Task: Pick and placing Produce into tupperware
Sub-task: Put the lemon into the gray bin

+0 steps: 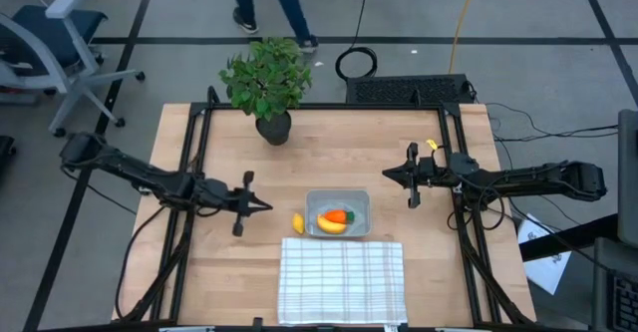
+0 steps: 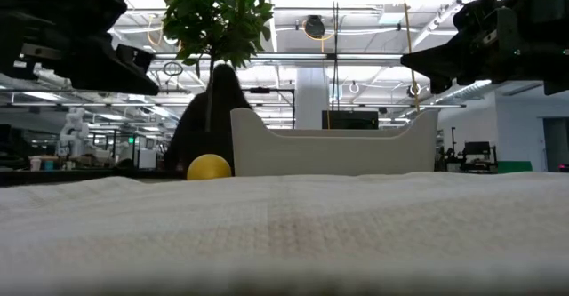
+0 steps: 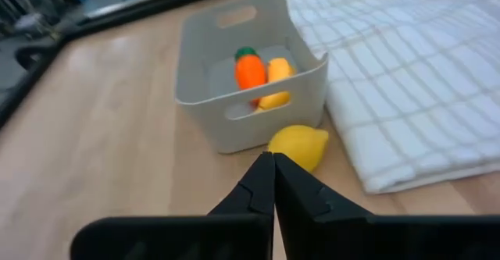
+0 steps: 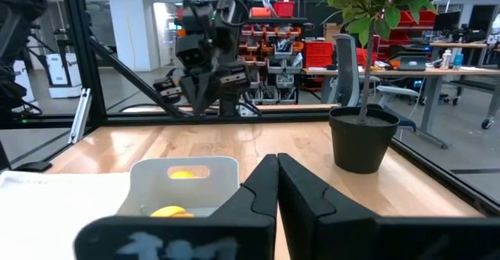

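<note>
With the carrot and the banana already lying inside the tupperware, only the lemon remains on the worktop, touching or almost touching the container's outer wall on the side facing the left arm. The step in hand is therefore judged to be the pick of this last piece. The left gripper hovers just beside the lemon with its fingers pressed together and holding nothing, their tips aimed at the fruit in the left wrist view. The next move calls for spreading the fingers, descending over the lemon, closing on it, then lifting clear of the wall and releasing inside the tupperware. Because the lemon sits so close to the wall, one finger has little room on that side. The right gripper waits above the worktop beyond the container's far corner, also closed and empty. From table height, the white checked cloth fills the foreground and hides the container's base, and the contents are not visible there. The potted plant stands well apart at the worktop's far edge.
</note>
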Controlling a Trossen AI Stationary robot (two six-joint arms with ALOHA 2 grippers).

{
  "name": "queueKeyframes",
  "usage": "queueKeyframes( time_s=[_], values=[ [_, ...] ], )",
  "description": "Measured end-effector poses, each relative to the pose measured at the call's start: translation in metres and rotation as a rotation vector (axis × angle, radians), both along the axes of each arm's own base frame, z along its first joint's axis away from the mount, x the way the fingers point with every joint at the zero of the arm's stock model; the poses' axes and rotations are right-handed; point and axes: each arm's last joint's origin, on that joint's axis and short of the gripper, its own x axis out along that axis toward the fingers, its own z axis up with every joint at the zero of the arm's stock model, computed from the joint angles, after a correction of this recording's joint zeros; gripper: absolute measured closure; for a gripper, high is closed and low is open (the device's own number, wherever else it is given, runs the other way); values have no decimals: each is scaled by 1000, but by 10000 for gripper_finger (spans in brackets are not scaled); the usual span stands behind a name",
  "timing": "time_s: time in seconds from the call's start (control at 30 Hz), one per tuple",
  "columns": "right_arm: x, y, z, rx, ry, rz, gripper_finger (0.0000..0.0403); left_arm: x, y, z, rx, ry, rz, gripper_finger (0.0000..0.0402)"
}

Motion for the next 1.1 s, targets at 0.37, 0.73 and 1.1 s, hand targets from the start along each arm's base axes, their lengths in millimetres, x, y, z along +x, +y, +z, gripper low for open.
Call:
queueKeyframes(
  time_s=[0.37, 0.73, 1.1],
  values=[
    [0, 0, 0, 1, 5, -1, 403, 28, -9, -15, 55, 143, -36, 369],
    [0, 0, 0, 1, 5, -1, 403, 38, -12, -19, 143, 83, -84, 276],
    [0, 0, 0, 1, 4, -1, 403, 40, -11, -16, 194, 47, -79, 133]
  ],
)
